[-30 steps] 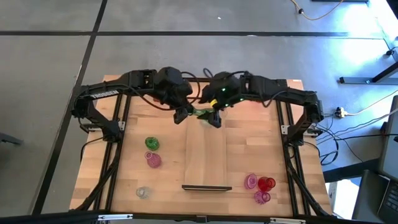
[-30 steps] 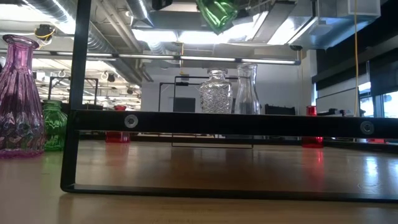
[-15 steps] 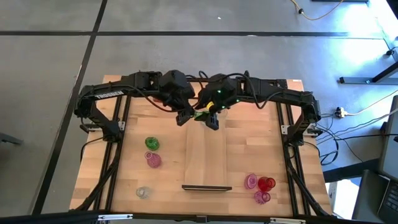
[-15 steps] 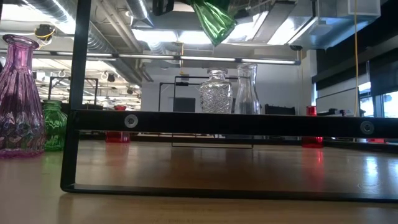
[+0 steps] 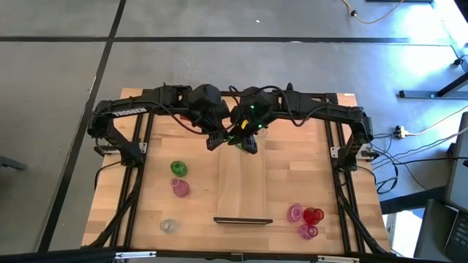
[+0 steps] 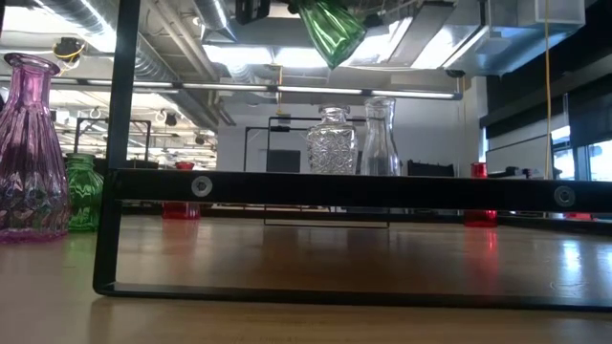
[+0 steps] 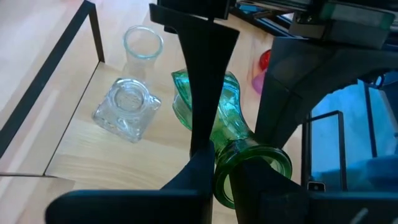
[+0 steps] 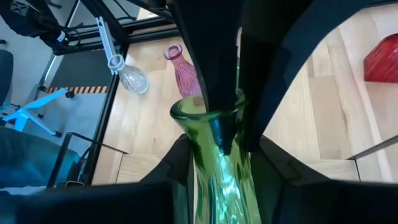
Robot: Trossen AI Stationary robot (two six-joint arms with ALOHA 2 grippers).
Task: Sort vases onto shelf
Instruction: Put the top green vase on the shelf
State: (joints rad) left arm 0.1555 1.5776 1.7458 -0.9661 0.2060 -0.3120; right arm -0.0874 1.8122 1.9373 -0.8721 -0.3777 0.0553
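A green vase (image 7: 208,118) hangs in the air over the far end of the shelf (image 5: 241,183), between my two grippers. In the low view only its tilted lower part (image 6: 330,31) shows, high above the board. My left gripper (image 7: 224,168) is shut on its mouth. My right gripper (image 8: 224,152) is closing around its body from the opposite side. Two clear vases (image 7: 127,109) (image 7: 142,46) stand upright on the shelf's far end, below the held vase. My left gripper pinches the green vase's rim (image 7: 252,163), one finger (image 8: 214,106) inside the mouth and one outside. It comes slanting down from the table's left. The vase is lifted clear and tilted. My right gripper has the vase's body (image 8: 217,180) between its two fingers (image 8: 181,158), slanting down from the table's right, across the vase. Whether both pads press the glass, I cannot tell.
A green vase (image 5: 178,168), a pink one (image 5: 180,188) and a clear one (image 5: 167,226) stand on the table left of the shelf. Two pink vases (image 5: 295,212) (image 5: 308,231) and a red one (image 5: 313,216) stand at the near right. A dark frame (image 5: 243,219) closes the shelf's near end.
My right gripper has moved a little toward the left gripper and sunk slightly, closing in around the green vase's body. The vase has tipped and come down a little in the low view, still well clear of the shelf.
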